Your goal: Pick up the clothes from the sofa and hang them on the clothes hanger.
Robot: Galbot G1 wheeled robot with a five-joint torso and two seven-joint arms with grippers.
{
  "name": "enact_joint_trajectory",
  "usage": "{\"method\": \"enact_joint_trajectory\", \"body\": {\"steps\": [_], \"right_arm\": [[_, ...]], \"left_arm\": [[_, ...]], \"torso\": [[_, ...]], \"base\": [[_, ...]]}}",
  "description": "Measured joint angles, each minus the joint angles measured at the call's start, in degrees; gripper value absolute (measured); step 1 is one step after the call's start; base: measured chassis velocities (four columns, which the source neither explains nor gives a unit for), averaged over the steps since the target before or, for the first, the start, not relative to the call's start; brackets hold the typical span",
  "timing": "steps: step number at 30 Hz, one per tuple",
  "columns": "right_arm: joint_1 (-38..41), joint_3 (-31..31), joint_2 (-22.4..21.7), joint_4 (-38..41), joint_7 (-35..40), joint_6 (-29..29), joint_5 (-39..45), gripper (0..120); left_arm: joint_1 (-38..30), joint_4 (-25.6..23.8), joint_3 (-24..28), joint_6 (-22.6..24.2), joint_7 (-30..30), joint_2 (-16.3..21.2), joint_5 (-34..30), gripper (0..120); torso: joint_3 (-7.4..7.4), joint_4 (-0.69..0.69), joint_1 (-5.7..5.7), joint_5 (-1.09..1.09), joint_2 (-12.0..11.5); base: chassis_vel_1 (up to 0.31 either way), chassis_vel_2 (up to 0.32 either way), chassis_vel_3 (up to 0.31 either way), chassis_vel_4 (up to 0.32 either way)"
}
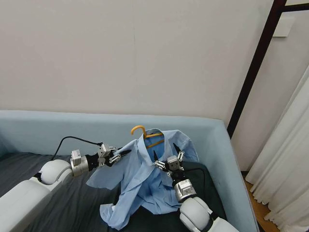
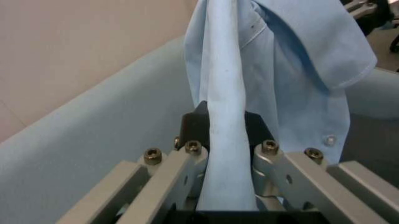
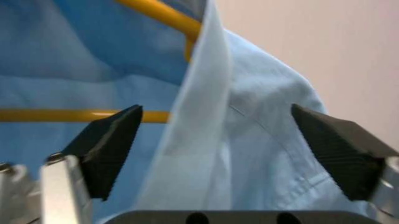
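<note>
A light blue shirt lies draped over the sofa, still on a yellow hanger whose hook sticks up at the collar. My left gripper is shut on a fold of the shirt's left edge; in the left wrist view the cloth is pinched between the two fingers. My right gripper is open at the shirt's front placket, its pads spread on either side of the fabric edge, with the hanger bar behind.
The sofa has a light blue backrest and a dark grey seat. A dark pole leans at the right, beside a white curtain. A plain wall rises behind.
</note>
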Motion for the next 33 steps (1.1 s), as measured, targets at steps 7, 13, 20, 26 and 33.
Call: {"method": "enact_joint_trajectory", "body": {"steps": [7,13,20,26,33], "right_arm": [[-0.03,0.58,0.01,0.65,0.63,-2.77,2.57,66],[-1.06,2.44,-0.83,1.43,-2.71,-0.9,2.14,43],[-1.15,4.07,-2.52,1.5,-7.19,1.07,1.26,20],[-0.93,5.22,-5.05,3.53,-15.92,3.33,5.49,0],[-0.11,7.29,-10.19,6.23,-27.07,4.26,11.91,0]], "left_arm": [[0.9,-0.62,-0.91,-0.08,0.0,0.4,0.03,7],[2.62,-0.83,-2.63,-0.4,0.05,0.8,0.76,7],[4.15,-1.37,-3.6,-0.75,0.09,0.98,1.01,7],[4.74,-1.87,-3.76,-0.83,0.01,1.16,1.31,7],[6.23,-2.19,-3.49,-1.15,0.19,0.15,3.55,7]], "torso": [[0.0,-0.01,0.0,0.0,0.0],[0.0,-0.01,0.0,0.0,0.0],[0.0,-0.01,0.0,0.0,0.0],[0.0,-0.01,0.0,0.01,0.0],[0.0,-0.01,0.0,0.01,0.0]], "base": [[0.0,0.0,0.0,0.0],[0.0,0.0,0.0,0.0],[0.0,0.0,0.0,0.0],[0.0,0.0,0.0,0.0],[0.0,0.0,0.0,0.0]]}}
